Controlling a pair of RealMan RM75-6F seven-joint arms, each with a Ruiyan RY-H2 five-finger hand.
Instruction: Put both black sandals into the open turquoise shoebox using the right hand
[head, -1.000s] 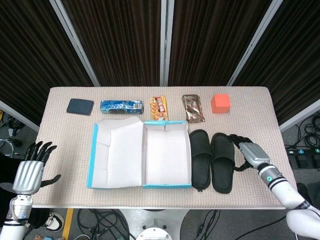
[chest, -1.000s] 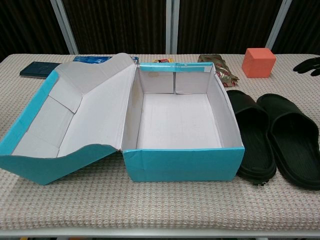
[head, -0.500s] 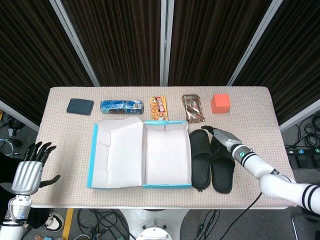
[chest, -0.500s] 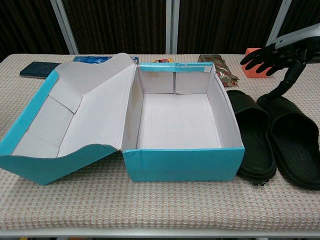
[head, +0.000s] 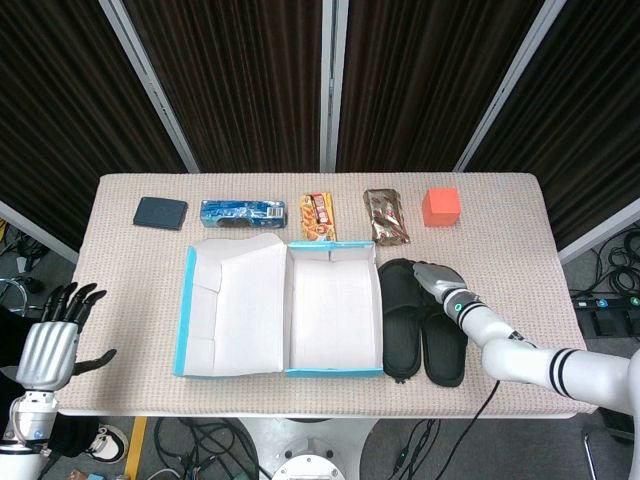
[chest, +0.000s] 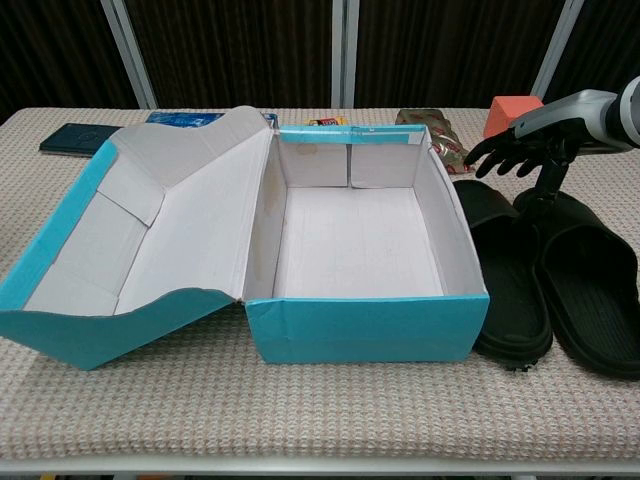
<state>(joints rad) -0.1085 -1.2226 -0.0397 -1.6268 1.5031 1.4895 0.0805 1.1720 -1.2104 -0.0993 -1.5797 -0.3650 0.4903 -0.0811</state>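
Two black sandals lie side by side on the desk (head: 560, 250), soles down, just to the right of the shoebox: the left sandal (head: 400, 325) (chest: 503, 280) almost touching the box wall, the right sandal (head: 447, 345) (chest: 590, 290) close beside it. One open turquoise shoebox (head: 335, 310) (chest: 360, 330) stands near the front edge, white and bare inside, its hinged lid (head: 232, 310) (chest: 130, 260) folded out flat to the left. The right hand (head: 436, 277) (chest: 525, 140) hovers over the far ends of both sandals, palm down, its fingers (chest: 492, 152) spread and slightly drooping, holding nothing; the chest view shows one dark digit reaching down to the right sandal's far end, though whether it truly touches cannot be told. The left hand (head: 50, 340), seen only in the head view, is raised off the left front corner of the desk, fingers apart and empty. Five further items form a row along the far edge: one dark blue wallet (head: 161, 212), one blue snack packet (head: 242, 211), one orange-red bar (head: 318, 216), one brown foil packet (head: 386, 216) and one orange cube (head: 441, 206) (chest: 508, 108). The head view shows the full row; the chest view hides part of it behind the box but reveals the hand's height above the sandals.
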